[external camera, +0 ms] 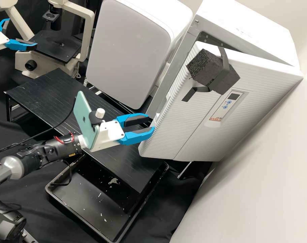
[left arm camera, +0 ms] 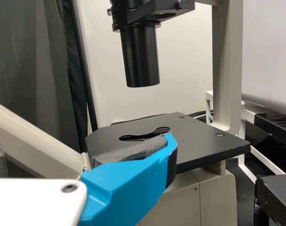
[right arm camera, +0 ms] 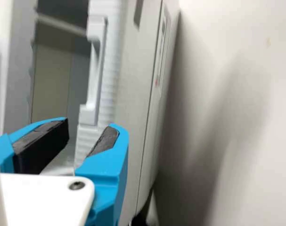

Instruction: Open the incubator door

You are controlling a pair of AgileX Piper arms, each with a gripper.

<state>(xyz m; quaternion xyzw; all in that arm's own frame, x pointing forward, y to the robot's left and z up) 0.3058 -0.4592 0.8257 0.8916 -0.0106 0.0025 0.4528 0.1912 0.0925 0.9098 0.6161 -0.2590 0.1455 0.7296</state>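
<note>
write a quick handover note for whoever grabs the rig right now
Right gripper: open, nothing held, at the edge of the incubator door; contact can't be confirmed.
Left gripper: open, nothing held, by the microscope stage.
Incubator: door ajar, part of the interior showing past its edge.
Done: door is off its frame.
To do: probably swing the door wider, if fully open is wanted, then back the right gripper off.

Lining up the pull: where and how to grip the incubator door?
Probably by the long handle on its free edge, coming from the opening side and straddling that edge: the door stands ajar, with a gap behind it.
</note>
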